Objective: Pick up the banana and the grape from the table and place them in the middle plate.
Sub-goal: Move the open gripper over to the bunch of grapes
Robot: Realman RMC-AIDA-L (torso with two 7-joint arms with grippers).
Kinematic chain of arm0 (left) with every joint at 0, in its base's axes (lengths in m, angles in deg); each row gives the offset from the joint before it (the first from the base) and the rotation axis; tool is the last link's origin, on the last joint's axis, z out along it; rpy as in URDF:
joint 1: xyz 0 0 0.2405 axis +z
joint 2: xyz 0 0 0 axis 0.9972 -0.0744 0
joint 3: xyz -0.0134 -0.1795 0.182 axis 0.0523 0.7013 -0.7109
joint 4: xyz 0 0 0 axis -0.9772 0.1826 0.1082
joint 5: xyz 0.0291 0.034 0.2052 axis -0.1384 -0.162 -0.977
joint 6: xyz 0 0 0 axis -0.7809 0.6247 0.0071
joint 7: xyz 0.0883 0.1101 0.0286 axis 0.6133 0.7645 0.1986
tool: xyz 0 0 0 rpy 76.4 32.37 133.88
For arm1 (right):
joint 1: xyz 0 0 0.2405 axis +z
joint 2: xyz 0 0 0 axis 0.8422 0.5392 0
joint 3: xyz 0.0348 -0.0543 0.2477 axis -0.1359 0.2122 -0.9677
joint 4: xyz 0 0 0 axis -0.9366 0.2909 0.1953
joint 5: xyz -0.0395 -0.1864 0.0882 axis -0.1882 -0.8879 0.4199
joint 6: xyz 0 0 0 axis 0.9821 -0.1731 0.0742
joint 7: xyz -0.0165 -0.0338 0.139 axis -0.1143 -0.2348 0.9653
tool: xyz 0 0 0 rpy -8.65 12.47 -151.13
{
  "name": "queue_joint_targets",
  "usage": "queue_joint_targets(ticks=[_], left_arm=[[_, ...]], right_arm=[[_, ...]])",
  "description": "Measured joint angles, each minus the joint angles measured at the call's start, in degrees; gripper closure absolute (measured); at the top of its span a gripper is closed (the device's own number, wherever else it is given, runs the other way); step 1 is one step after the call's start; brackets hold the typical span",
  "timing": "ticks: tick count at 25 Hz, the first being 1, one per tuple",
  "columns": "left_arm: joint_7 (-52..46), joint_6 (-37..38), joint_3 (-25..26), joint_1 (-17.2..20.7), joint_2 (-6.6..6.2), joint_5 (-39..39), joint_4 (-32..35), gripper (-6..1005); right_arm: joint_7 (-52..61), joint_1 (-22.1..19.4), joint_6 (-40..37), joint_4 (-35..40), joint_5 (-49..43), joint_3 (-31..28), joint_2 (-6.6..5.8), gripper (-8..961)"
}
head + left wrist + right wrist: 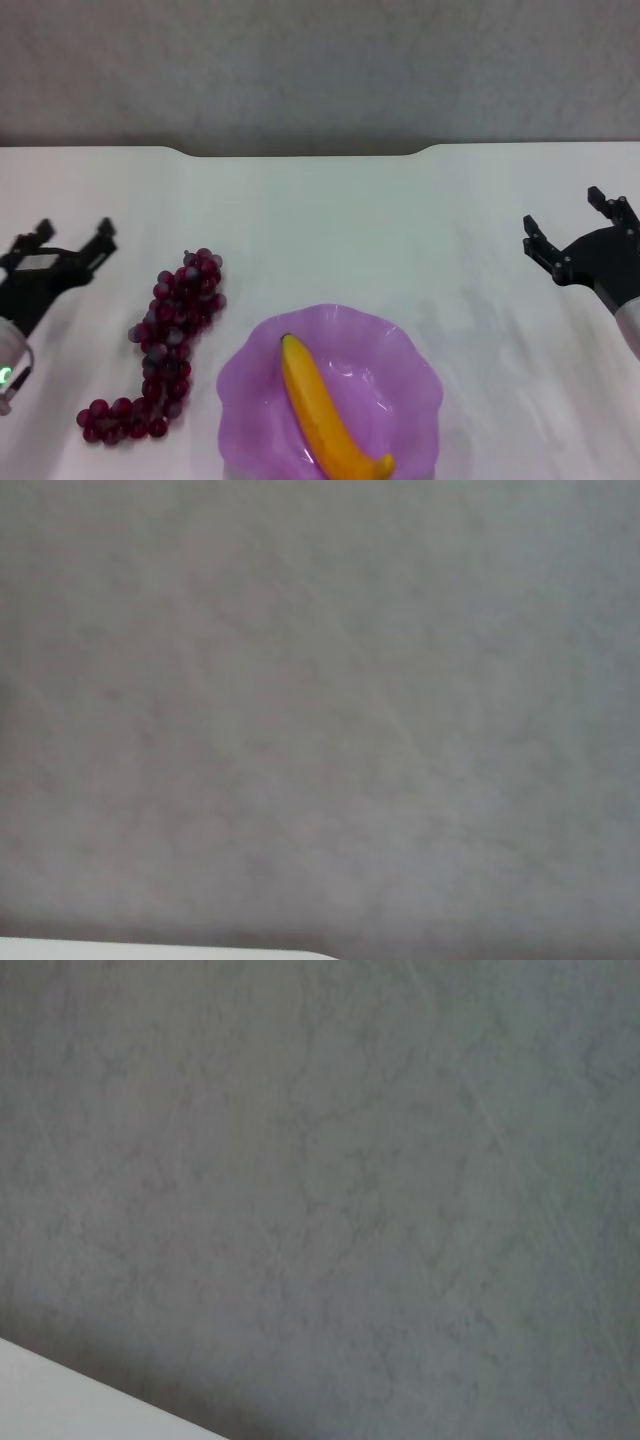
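Banana (pixel 330 415) is lying inside middle plate (pixel 410 350) at desk (pixel 330 220) near edge; grape (pixel 165 345) is sitting just left of it. Left gripper (pixel 72 240) and right gripper (pixel 568 222) are hovering by side edges, jaws apart, holding nothing.

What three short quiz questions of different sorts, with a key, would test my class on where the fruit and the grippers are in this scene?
1. True or false: the banana lies in the purple plate.
2. Where is the bunch of grapes? A) in the plate B) on the table, on the robot's left of the plate C) in a gripper
3. Fill in: the left gripper and right gripper both stand ____ and hold nothing.

Key: 1 true; 2 B; 3 open.
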Motion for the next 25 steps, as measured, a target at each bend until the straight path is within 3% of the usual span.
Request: queue_joint_targets(ticks=[6, 9, 12, 15, 18, 19, 21, 22, 25], left_arm=[[-7.76, -0.86, -7.72, 1.16, -0.68, -0.16, 5.74, 105], [-14.25, -0.16, -11.74, 3.43, -1.40, -2.87, 12.52, 106], [-26.99, 4.60, -13.08, 7.50, -2.66, -12.89, 24.99, 106], [-40.49, 15.12, -12.74, 12.87, -3.29, -27.05, 40.49, 105], [-53.65, 24.08, -12.30, 17.15, -2.52, -44.09, 54.19, 105], [-57.00, 25.14, -12.08, 17.80, -2.25, -48.37, 56.78, 105], [-70.58, 25.76, -10.99, 18.84, -1.76, -64.18, 63.04, 105], [-73.51, 25.35, -10.74, 18.94, -1.70, -67.69, 64.29, 105], [-89.94, 20.47, -8.86, 18.37, -1.51, -88.34, 70.70, 105]], right_arm=[[-0.53, 0.22, 2.99, -0.10, -0.28, 0.11, -0.08, 77], [-0.63, 0.40, 4.05, -0.15, -0.51, 0.16, -0.17, 77], [-0.84, 0.44, 5.61, -0.08, -0.53, 0.26, -0.14, 77], [-0.96, 0.74, 6.41, -0.24, -0.54, 0.32, -0.16, 77], [-0.91, 0.92, 6.54, -0.21, -0.56, 0.34, -0.22, 77], [-0.91, 0.92, 6.68, -0.15, -0.56, 0.34, -0.22, 77], [-0.93, 0.93, 7.11, -0.11, -0.57, 0.36, -0.21, 77], [-0.92, 0.93, 7.26, -0.14, -0.57, 0.37, -0.20, 77], [-0.89, 0.94, 7.37, -0.21, -0.57, 0.37, -0.26, 77]])
